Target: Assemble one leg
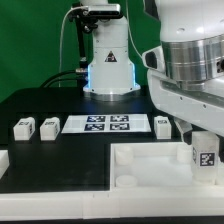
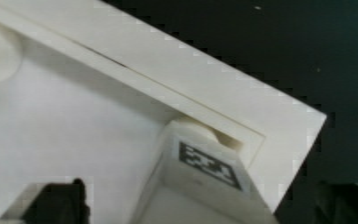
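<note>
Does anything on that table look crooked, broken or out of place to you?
Nothing stands out. Three loose legs lie tidily beside the marker board. A fourth leg stands upright at a corner of the big white piece, under the gripper. Whether it is fully seated cannot be told.

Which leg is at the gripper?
The leg standing at the white tray's corner, under the gripper; the other three sit on the black table.

The arm hangs low at the near right, wrist pointing straight down. Its hand stands unclenched, the two dark fingers spread wide apart.
</note>
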You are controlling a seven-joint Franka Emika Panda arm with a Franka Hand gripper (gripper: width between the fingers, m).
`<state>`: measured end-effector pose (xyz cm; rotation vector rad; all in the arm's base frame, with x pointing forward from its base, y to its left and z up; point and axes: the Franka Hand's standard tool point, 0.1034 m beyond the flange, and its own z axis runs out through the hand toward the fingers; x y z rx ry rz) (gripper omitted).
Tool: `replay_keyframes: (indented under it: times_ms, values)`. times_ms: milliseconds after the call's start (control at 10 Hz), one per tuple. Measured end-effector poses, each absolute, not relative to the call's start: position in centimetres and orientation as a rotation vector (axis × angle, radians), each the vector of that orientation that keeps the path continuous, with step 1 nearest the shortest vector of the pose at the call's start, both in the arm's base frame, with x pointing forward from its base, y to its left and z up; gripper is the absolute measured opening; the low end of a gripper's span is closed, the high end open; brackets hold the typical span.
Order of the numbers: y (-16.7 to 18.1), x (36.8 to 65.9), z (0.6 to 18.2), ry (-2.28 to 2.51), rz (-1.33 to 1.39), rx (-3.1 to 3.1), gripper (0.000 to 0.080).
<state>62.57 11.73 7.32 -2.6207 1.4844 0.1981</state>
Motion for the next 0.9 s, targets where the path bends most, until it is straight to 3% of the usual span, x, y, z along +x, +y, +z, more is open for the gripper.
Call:
replay_keyframes:
  times_ms: [600,700,800,900]
  values:
    - [11.73,62.2,7.03,0.386,0.044,-2.994,0.0649]
    - [11.62,62.22,6.99,0.395,0.048,-2.992,0.0563]
    - [11.61,62.22,6.97,0.42,0.05,-2.99,0.0427]
    - [11.62,62.2,6.95,0.435,0.051,-2.987,0.0427]
